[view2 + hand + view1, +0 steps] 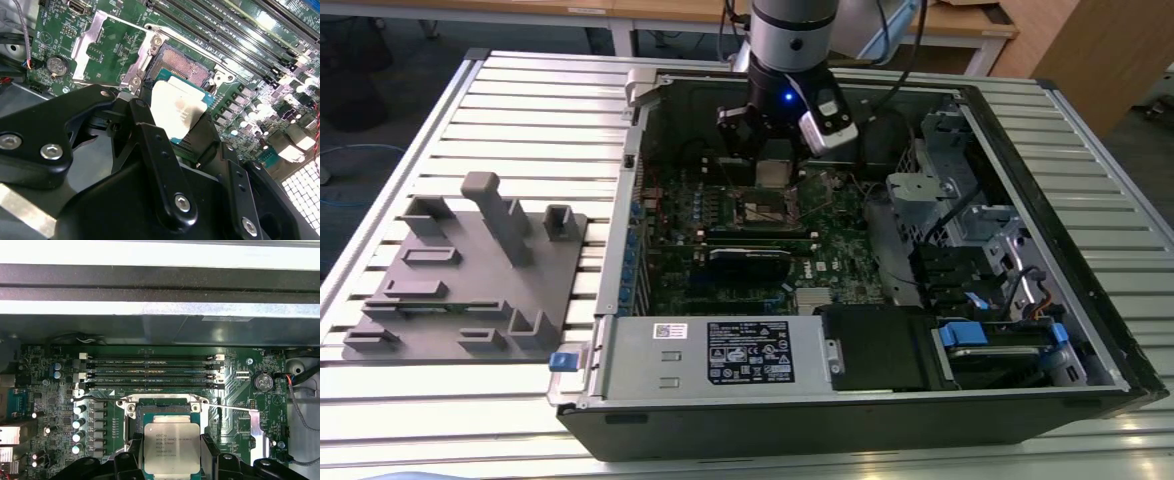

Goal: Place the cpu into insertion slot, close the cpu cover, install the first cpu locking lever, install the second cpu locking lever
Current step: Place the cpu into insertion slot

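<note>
Pincer (171, 454): grips cpu (171, 442) by opposite edges between both fingers; holds it just above insertion slot (165, 407), partly over it, not seated. Beside slot, cpu cover (87, 42) flipped open.

Slatted metal table (534, 110), wooden desk (971, 24)

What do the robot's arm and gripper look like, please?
The arm is a silver-grey cylinder with a black lower section and a small blue light. The gripper is black, built of flat links joined by silver screws. Dark cables hang beside the arm.
</note>
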Action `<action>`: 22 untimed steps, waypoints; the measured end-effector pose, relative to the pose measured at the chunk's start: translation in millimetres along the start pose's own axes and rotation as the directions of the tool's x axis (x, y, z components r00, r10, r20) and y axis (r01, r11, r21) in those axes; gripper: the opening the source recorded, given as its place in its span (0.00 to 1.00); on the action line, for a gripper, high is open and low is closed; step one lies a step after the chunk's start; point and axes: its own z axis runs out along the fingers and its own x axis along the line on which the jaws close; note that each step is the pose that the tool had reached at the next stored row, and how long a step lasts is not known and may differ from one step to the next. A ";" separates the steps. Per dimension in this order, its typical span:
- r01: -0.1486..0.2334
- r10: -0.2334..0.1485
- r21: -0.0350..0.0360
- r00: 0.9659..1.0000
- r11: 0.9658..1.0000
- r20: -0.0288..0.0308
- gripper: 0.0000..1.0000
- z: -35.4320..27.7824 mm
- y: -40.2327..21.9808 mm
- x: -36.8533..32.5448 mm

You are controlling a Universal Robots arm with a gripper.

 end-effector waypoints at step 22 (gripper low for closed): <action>0.000 0.000 0.000 1.000 1.000 0.001 0.54 5.8 3.1 1.2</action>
